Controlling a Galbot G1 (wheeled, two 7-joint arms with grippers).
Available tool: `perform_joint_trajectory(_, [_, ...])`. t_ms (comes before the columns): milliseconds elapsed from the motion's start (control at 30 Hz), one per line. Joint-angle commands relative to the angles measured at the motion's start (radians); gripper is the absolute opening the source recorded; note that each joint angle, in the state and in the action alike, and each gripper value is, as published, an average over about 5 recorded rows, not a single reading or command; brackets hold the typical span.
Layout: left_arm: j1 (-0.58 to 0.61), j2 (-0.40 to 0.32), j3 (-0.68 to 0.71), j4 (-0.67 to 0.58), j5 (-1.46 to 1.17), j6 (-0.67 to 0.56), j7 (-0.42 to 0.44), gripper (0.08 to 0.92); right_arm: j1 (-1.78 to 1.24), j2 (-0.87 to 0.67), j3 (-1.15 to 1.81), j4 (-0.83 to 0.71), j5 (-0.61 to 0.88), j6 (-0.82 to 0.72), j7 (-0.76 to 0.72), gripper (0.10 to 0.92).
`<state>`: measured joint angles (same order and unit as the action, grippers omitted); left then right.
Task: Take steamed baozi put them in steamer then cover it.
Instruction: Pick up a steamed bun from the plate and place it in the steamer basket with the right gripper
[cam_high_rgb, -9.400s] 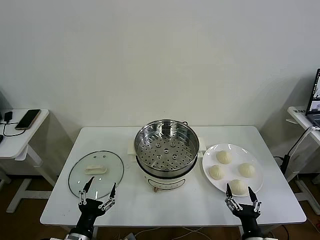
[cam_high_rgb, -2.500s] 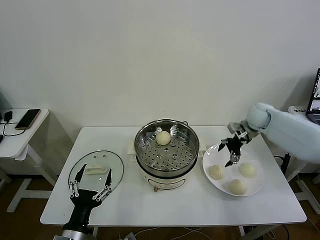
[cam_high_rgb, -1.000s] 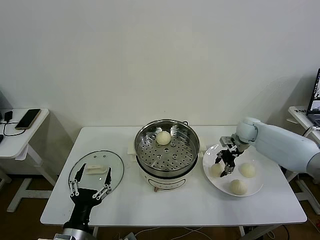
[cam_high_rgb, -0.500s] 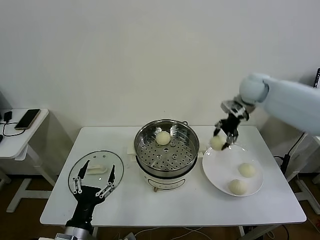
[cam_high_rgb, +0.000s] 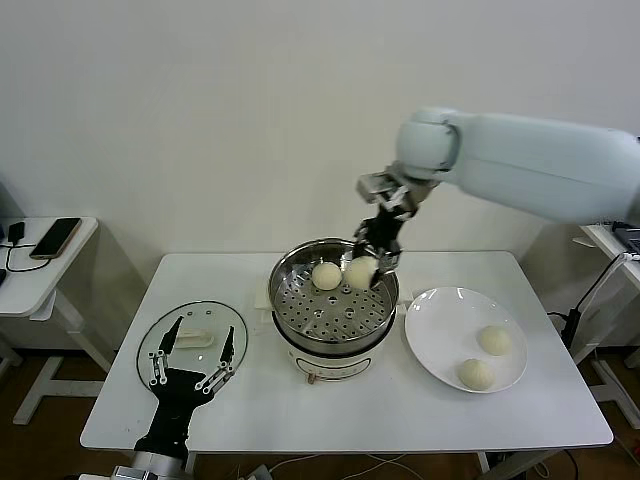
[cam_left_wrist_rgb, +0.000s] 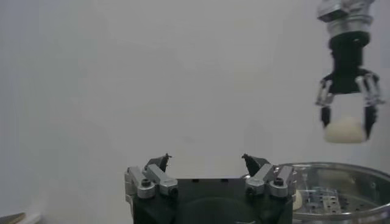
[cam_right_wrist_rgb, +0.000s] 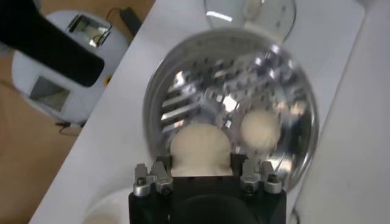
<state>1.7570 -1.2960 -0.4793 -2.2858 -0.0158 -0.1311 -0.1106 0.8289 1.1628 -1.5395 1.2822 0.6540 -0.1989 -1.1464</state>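
Surface: white surface (cam_high_rgb: 560, 420) against a plain wall.
Head view: right claw (cam_high_rgb: 372, 262) grips a baozi (cam_high_rgb: 360, 272) over the steamer (cam_high_rgb: 333, 345); tray directly below, one bun (cam_high_rgb: 326, 276) left of it; two buns on plate (cam_high_rgb: 440, 345).
Left wrist view: left claw (cam_left_wrist_rgb: 207, 170) spread open, idle, nearer the lid.
Right wrist view: held bun smooth, cream, domed.

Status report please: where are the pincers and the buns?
Right pincer shut on a round cream-white bun above the shiny steel steamer pot. Left pincer open, idle by the round glass lid. Nothing in the way.
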Motion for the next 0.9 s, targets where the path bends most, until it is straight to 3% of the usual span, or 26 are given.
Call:
perform_joint_trajectory(33, [-0.003, -0.001, -0.001, 0.002, 0.0, 0.0, -0.001, 0.823, -0.092, 0.224, -0.035, -0.134, 0.05, -0.064, 0.101, 0.645])
perform_joint_trajectory(300, [-0.009, 0.0, -0.009, 0.011, -0.005, -0.002, -0.003, 0.823, -0.181, 0.333, -0.046, -0.269, 0.019, -0.057, 0.111, 0.645])
perform_joint_trajectory(667, [-0.014, 0.007, -0.016, 0.016, -0.011, -0.002, -0.007, 0.823, -0.231, 0.374, -0.044, -0.327, 0.006, -0.054, 0.12, 0.647])
perform_joint_trajectory(900, [-0.014, 0.003, -0.018, 0.016, -0.011, -0.001, -0.007, 0.823, -0.239, 0.355, -0.041, -0.312, -0.005, -0.054, 0.138, 0.745])
